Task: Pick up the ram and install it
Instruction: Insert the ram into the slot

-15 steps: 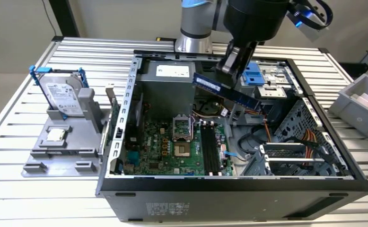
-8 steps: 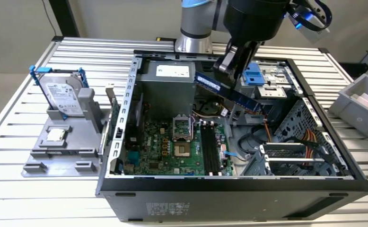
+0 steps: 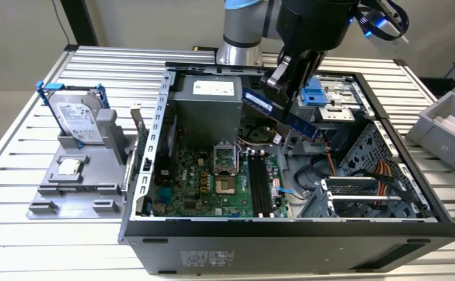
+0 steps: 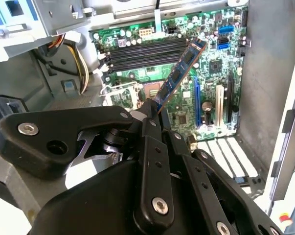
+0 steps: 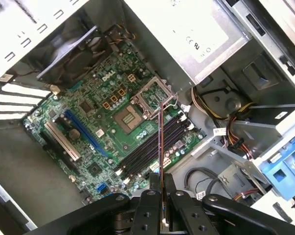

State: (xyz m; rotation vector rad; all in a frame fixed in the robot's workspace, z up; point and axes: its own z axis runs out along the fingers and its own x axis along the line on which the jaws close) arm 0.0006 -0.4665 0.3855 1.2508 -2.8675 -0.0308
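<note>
My gripper hangs over the open computer case and is shut on the ram, a long bluish stick tilted above the motherboard. In the second wrist view the ram sticks out from between the black fingers, slanting over the board. The first wrist view has the ram edge-on as a thin line, held in the gripper above the long black memory slots. These slots lie below the stick, and the ram is clear of them.
A silver hard drive in a blue frame and a small square chip sit on a grey fixture at the exterior view's left. The power supply, drive cage and cables crowd the case. A grey bin stands at the right.
</note>
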